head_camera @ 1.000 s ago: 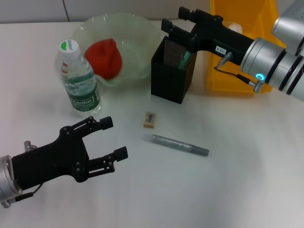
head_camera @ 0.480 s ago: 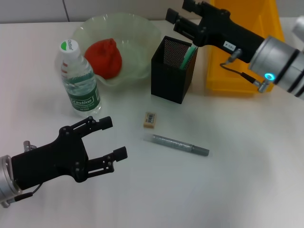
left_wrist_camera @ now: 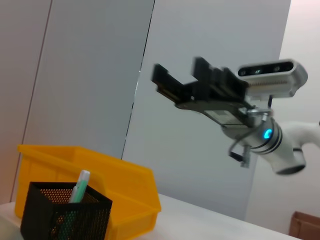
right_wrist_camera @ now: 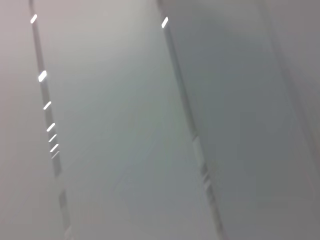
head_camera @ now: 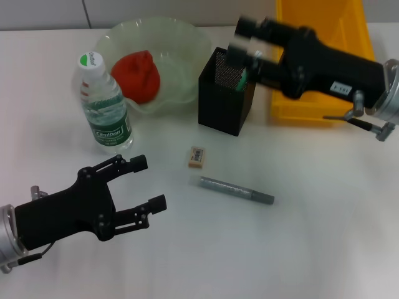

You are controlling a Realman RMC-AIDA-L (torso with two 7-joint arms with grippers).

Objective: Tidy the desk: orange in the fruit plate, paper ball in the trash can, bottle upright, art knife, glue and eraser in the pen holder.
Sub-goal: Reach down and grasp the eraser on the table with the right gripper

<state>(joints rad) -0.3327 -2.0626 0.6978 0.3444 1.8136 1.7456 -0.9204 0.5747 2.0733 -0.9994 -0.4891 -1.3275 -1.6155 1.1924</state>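
Right gripper (head_camera: 244,38) is raised over the far right part of the desk (head_camera: 324,237), above the pen holder (head_camera: 225,92) and the near-left corner of the trash can (head_camera: 312,99); fingers part open, nothing between them. In the left wrist view the same gripper (left_wrist_camera: 181,79) hangs in the air well above the holder (left_wrist_camera: 65,212) and can (left_wrist_camera: 125,200), jaws apart and empty. Right wrist view shows only a blurred grey wall.

Left gripper (head_camera: 146,184) hovers over the near left part of the desk, fingers wide apart, empty, pointing toward the middle.

Pen holder stands upright near the far edge, centre-right, with a green-capped stick (head_camera: 242,78) leaning inside it. Trash can sits just beside it at the far right corner.

Eraser (head_camera: 197,156) lies flat on the desk, in front of the holder, apart from it. A grey pen-like stick (head_camera: 237,190) lies just beside the eraser on the near side, not touching.

Orange (head_camera: 137,76) sits in the fruit plate (head_camera: 181,43) at the far edge, left of the holder. Bottle (head_camera: 103,106) stands upright, just beside the plate's near-left rim.
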